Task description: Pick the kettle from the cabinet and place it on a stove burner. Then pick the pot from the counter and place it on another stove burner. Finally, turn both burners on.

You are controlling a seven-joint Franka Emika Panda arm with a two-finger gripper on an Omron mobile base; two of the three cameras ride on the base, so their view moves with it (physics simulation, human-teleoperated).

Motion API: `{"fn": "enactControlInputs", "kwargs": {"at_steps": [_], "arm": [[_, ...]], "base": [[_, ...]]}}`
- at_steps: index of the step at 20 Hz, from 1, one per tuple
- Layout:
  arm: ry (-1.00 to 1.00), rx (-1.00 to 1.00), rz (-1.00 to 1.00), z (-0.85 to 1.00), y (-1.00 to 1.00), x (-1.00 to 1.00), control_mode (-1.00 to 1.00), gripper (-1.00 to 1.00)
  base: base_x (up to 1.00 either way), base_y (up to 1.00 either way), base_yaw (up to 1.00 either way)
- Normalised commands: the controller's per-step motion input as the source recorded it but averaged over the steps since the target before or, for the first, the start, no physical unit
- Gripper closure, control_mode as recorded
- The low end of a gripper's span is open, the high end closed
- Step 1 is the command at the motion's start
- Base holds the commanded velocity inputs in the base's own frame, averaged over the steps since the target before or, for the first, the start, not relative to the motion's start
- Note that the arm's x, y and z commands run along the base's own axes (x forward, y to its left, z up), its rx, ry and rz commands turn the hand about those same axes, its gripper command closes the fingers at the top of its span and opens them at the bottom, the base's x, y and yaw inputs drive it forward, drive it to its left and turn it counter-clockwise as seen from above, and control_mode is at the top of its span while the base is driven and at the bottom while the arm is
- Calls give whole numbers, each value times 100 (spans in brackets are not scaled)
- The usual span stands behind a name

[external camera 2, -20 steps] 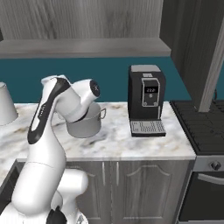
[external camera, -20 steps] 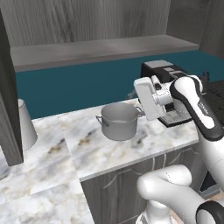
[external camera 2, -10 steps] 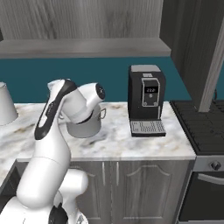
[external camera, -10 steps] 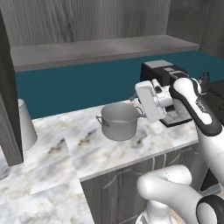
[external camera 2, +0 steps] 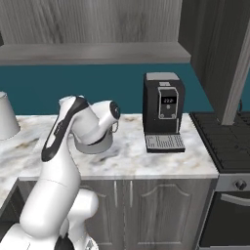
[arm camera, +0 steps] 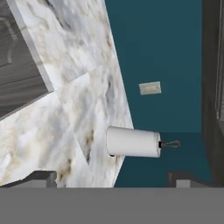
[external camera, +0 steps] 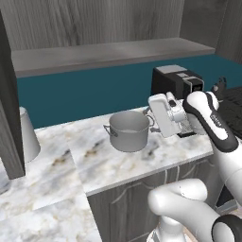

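Left base view — the pincer [external camera: 152, 113], spread wide, has edged closer beside the pot [external camera: 128, 131].

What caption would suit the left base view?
White robot arm reaches beside a wide grey metal pot on the white marble counter, near a black coffee machine.

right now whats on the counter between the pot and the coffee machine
In the left base view the gripper and its white hand sit between the pot and the coffee machine, beside the pot's rim. The counter shows nothing else there.
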Motion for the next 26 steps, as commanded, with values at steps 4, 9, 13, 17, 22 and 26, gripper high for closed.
{"fn": "enactControlInputs", "kwargs": {"at_steps": [4, 9, 13, 17, 22, 26], "arm": [[0, -3, -10, -17, -9, 8, -100, -100], [0, -3, -8, -13, -13, 11, -100, -100], [1, -4, -6, -14, -14, 18, -100, -100], [4, -5, -3, -14, -9, 23, -100, -100], [5, -6, 0, -12, -5, 26, -100, -100], [5, -5, 0, -14, -4, 26, -100, -100]], "base": [[0, 0, 0], [0, 0, 0], [0, 0, 0], [0, 0, 0], [0, 0, 0], [0, 0, 0]]}}
